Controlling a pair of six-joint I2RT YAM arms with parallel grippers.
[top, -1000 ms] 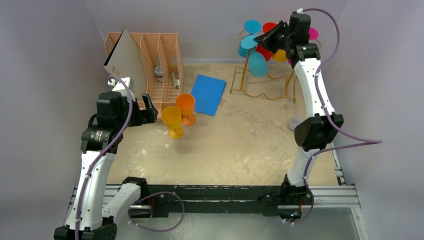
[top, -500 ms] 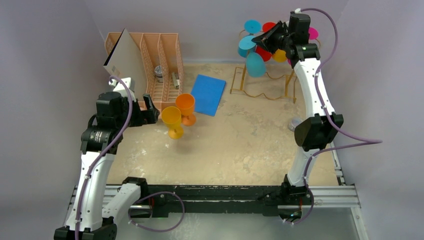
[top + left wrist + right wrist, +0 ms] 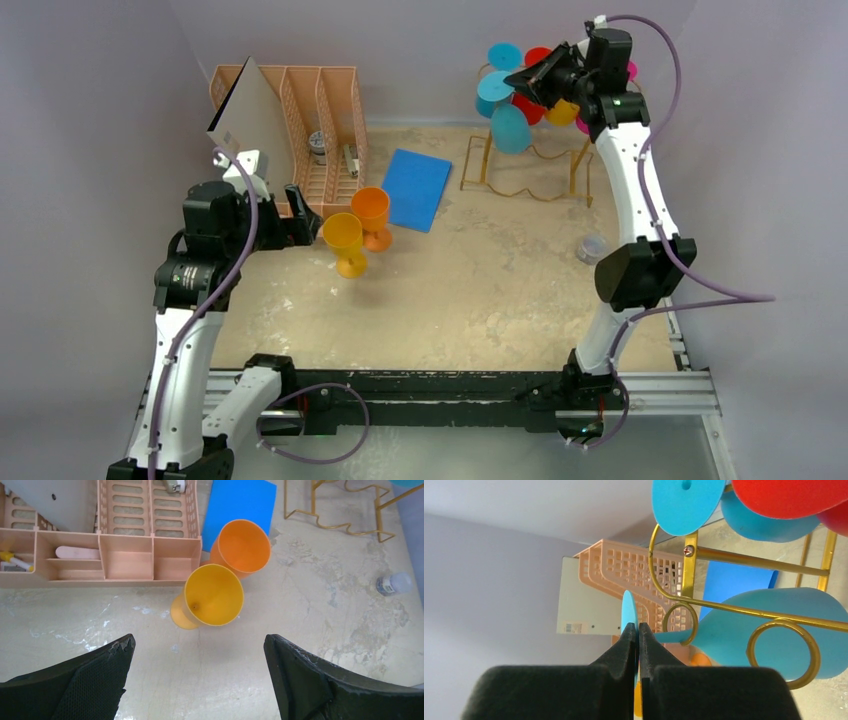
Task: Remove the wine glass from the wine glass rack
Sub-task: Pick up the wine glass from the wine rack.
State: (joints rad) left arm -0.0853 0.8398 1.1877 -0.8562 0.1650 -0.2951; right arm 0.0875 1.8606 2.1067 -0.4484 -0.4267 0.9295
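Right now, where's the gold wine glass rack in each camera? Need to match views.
Top external: wine glass rack in the upper right of the picture.
Left wrist: rack in the top right corner, only its legs and wavy lower bar showing.
Right wrist: rack fills the centre and right, with its looped top rails close up.
Shared landmark: peach file organizer, left of the rack in all three.

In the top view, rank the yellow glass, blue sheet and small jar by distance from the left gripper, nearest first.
1. Yellow glass, just right of the left gripper.
2. Blue sheet, centre back.
3. Small jar, far right.
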